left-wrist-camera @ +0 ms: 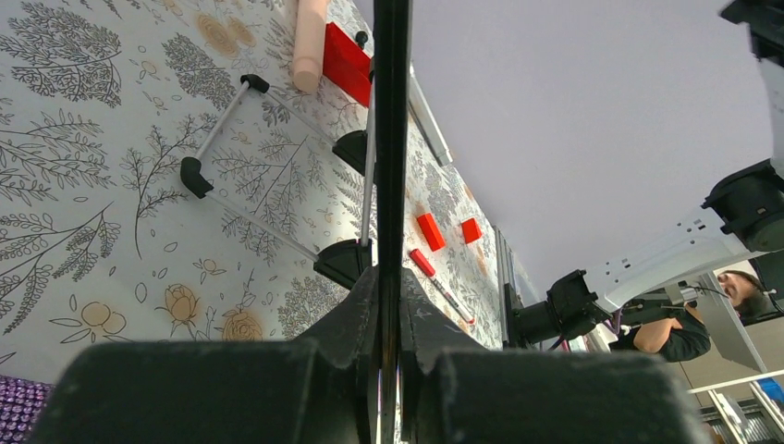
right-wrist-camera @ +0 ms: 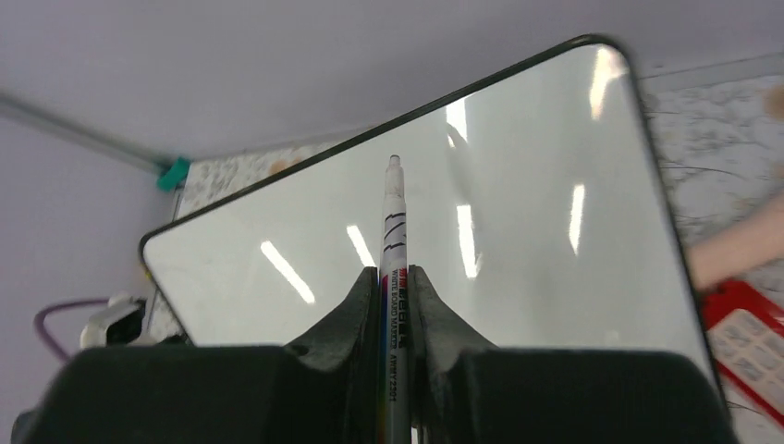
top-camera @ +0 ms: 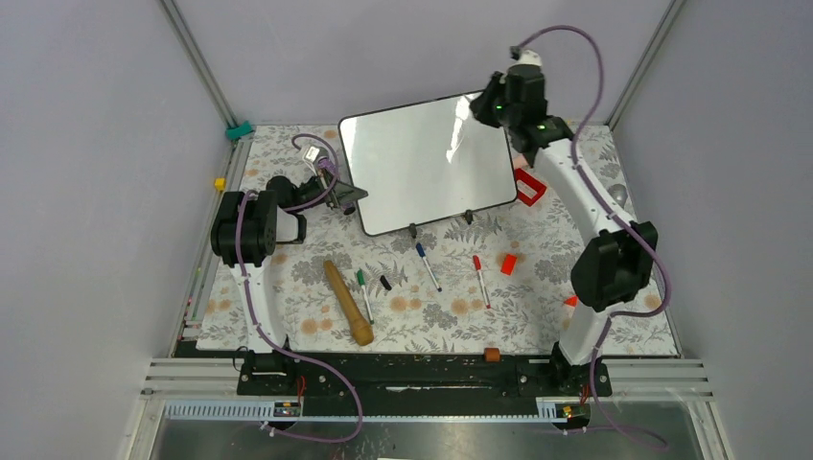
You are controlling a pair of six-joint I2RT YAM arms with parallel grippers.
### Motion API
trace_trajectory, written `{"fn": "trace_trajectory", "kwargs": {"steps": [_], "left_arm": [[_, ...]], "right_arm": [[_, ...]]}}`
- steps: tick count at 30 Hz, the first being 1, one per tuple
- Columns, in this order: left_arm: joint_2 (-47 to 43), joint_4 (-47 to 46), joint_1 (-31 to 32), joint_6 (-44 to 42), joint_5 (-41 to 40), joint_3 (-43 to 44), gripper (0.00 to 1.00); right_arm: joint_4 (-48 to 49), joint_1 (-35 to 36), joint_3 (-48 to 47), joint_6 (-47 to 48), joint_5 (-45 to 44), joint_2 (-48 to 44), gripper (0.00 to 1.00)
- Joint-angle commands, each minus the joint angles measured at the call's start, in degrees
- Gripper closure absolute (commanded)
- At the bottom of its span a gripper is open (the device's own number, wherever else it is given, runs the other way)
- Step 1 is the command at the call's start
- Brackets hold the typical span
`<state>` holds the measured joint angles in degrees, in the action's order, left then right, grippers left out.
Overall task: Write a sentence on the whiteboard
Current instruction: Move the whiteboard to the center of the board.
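Note:
The whiteboard (top-camera: pixel 427 163) stands tilted at the back middle of the table. Its white face shows only light reflections; no sentence shows on it. My left gripper (top-camera: pixel 350 196) is shut on the board's lower left edge; in the left wrist view the black frame (left-wrist-camera: pixel 391 139) runs edge-on between the fingers of the left gripper (left-wrist-camera: pixel 390 277). My right gripper (top-camera: pixel 482 110) hovers by the board's upper right corner, shut on a white whiteboard marker (right-wrist-camera: pixel 393 222). In the right wrist view the right gripper (right-wrist-camera: pixel 395 277) points the marker's tip at the whiteboard (right-wrist-camera: pixel 536 231). I cannot tell if the tip touches.
On the floral tablecloth in front of the board lie a blue marker (top-camera: pixel 427 265), a red marker (top-camera: pixel 480 280), a green marker (top-camera: pixel 364 292), a black cap (top-camera: pixel 385 283), a wooden pestle (top-camera: pixel 347 302) and a red block (top-camera: pixel 509 264). A red basket (top-camera: pixel 529 187) sits right of the board.

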<state>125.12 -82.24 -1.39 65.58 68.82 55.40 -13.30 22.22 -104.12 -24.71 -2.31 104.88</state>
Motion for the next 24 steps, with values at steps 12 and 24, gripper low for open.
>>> {"fn": "trace_trajectory", "kwargs": {"steps": [12, 24], "left_arm": [[0.78, -2.1, 2.9, -1.26, 6.22, 1.97, 1.0], [1.31, -2.14, 3.47, -2.04, 8.07, 2.8, 1.0]], "right_arm": [[7.92, -16.74, -3.92, -30.9, -2.95, 13.1, 1.0], [24.95, -20.17, 6.46, -41.44, -6.45, 14.68, 1.0]]}}
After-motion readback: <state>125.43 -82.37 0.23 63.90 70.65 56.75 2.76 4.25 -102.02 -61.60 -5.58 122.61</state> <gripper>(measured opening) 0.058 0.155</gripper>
